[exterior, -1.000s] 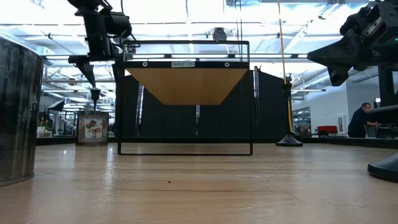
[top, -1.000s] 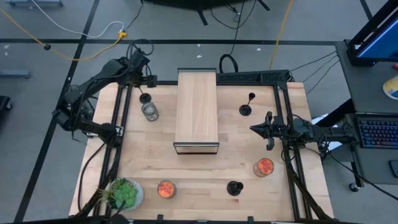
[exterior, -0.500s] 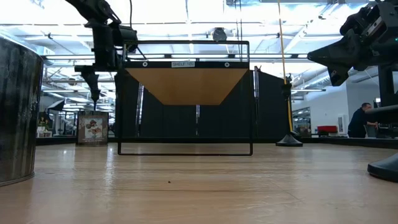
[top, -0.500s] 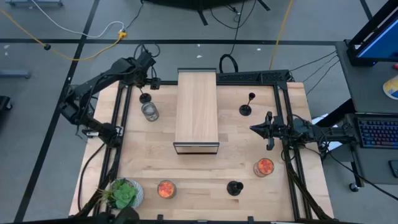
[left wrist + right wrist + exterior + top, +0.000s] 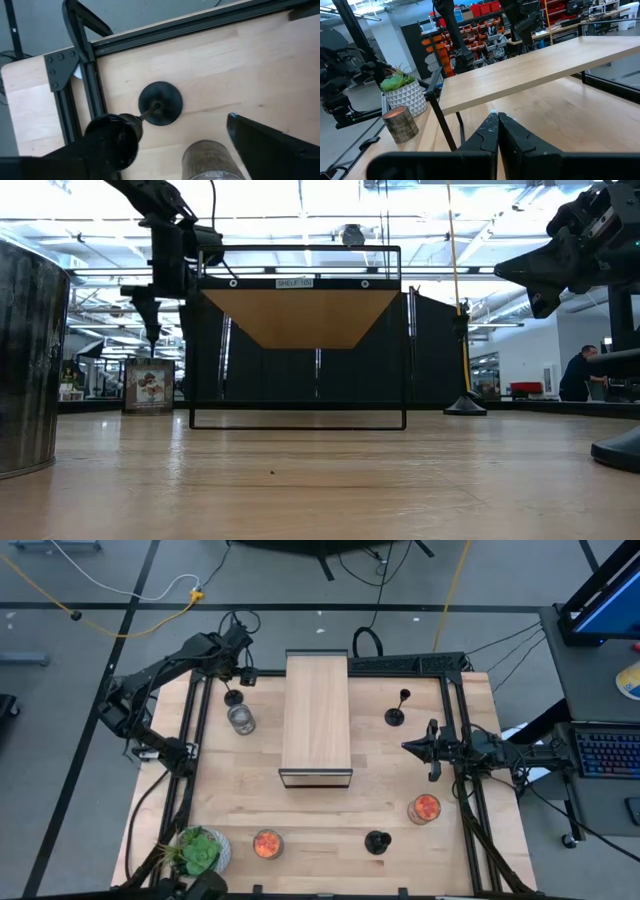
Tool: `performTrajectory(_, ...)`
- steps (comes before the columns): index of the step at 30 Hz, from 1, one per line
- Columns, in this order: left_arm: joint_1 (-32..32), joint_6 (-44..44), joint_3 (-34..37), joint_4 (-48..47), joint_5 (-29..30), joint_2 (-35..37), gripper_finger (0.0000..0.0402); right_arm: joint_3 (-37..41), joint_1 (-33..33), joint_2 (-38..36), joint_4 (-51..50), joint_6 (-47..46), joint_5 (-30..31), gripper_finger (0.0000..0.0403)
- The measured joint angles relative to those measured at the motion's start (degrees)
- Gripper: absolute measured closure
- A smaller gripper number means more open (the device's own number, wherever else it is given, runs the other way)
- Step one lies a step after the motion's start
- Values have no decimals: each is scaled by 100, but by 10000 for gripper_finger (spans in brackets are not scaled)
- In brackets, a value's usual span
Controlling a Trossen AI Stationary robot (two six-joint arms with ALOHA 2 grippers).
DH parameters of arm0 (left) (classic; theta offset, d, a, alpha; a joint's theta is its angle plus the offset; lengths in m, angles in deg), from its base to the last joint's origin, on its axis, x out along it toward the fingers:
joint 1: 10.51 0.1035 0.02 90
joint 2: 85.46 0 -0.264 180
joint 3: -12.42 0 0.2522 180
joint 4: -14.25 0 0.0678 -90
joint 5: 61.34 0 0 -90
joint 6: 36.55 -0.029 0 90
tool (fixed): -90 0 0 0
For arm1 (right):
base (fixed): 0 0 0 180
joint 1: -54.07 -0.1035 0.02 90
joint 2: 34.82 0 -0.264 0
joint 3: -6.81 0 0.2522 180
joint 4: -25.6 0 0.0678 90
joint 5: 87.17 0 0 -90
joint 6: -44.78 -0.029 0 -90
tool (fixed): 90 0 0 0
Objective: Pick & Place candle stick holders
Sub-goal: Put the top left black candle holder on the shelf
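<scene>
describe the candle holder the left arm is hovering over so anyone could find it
Start at the wooden shelf in the table's middle and look off its far left corner. There a black candle stick holder stands under the left gripper, right beside a glass jar. It is the only holder left of the shelf.

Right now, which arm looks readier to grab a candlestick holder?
The left. Its hand hovers open right over the holder at the table's back left, beside a glass jar. The right hand waits shut by the right edge.
</scene>
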Motion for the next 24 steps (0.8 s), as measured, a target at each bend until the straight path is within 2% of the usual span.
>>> performTrajectory(11, 5, -42, 15, -114, 612, -11, 261, 0, 0, 1, 0, -1, 0, 403)
performTrajectory(18, 31, -113, 5, -103, 747, 2, 367, 1, 1, 1, 0, 1, 0, 403)
performTrajectory(20, 26, -216, -2, -108, 750, 13, 386, 0, -1, 0, 0, 1, 0, 403)
performTrajectory(24, 28, -302, -4, -96, 752, 9, 379, 0, -1, 1, 0, -1, 0, 403)
